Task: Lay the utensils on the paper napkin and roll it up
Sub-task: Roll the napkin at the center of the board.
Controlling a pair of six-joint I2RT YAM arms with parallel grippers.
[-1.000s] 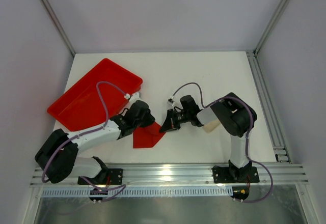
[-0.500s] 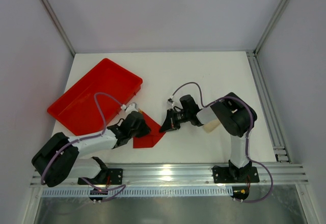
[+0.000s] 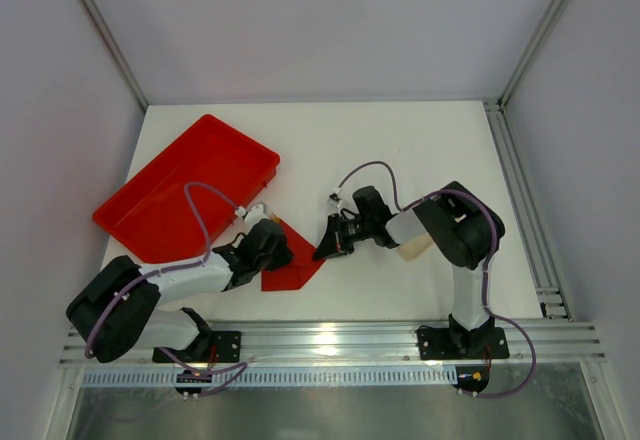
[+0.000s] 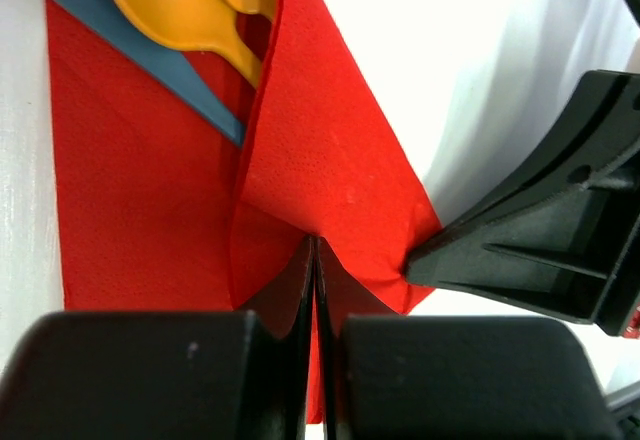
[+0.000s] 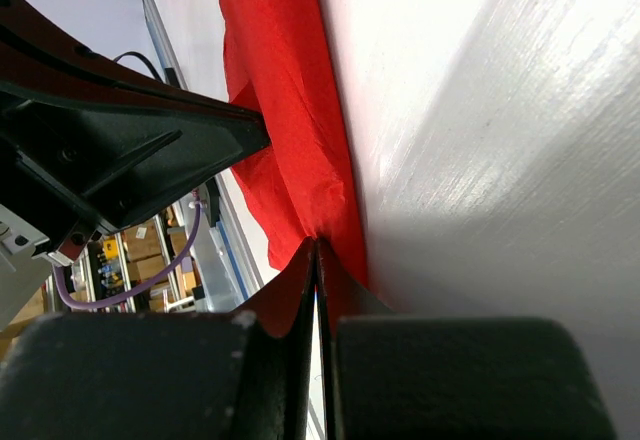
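The paper napkin (image 3: pixel 292 268) lies half-folded on the desk (image 3: pixel 400 150), its crease running straight ahead of the left gripper (image 4: pixel 313 248), the utensils (image 4: pixel 190 5) just beyond, handles slanting back towards it. That gripper and the right gripper (image 5: pixel 317 250), facing it, are each shut, tips pressing on the napkin. Pulled apart, the thin paper could tear, or the utensils slide out.

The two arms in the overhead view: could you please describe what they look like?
Both the left arm and right arm have white links and bulky black joints. A thin purple cable loops along each. The left gripper and right gripper are black and angular.
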